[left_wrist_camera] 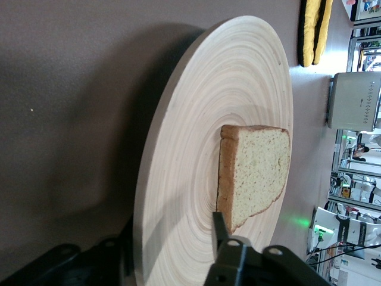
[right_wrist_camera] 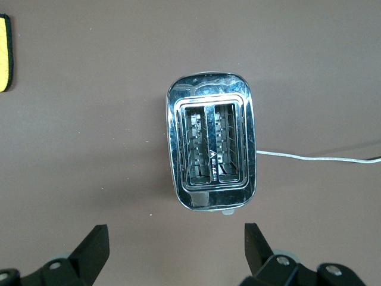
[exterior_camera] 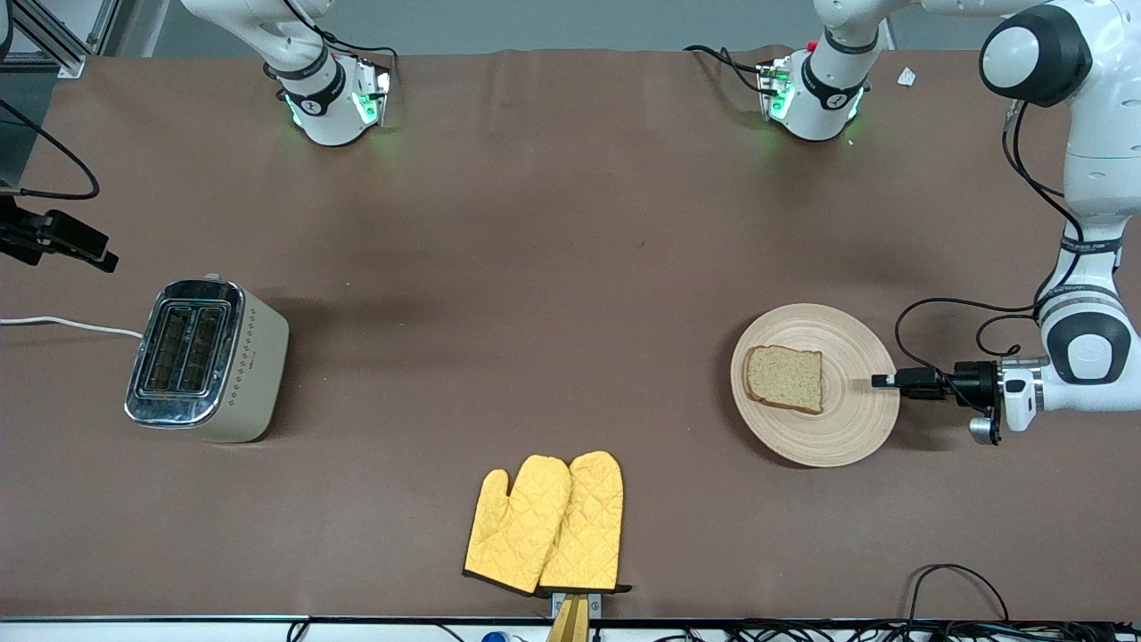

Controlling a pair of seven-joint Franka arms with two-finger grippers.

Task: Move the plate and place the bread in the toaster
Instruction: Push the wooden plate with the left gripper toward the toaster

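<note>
A robotics lab: a wide tabletop under a plain brown cloth (exterior_camera: 553,267), two white robot arm bases with green indicator lights (exterior_camera: 334,102) along one edge, loose black cables (exterior_camera: 954,584) at another.

plate (exterior_camera: 833,437): 1 | bread (exterior_camera: 784,378): 1 | toaster (exterior_camera: 207,360): 1 | oven mitts (exterior_camera: 545,522): 2

The worktop (exterior_camera: 553,267) was covered in matt brown sheet. The plate (exterior_camera: 847,428) was pale wood, ring-grooved, unglossed. The bread (exterior_camera: 784,378) looked porous and speckled. The toaster (exterior_camera: 207,360) had a mirror-chrome top and matt cream sides. The mitts (exterior_camera: 545,522) were quilted yellow cloth.
</note>
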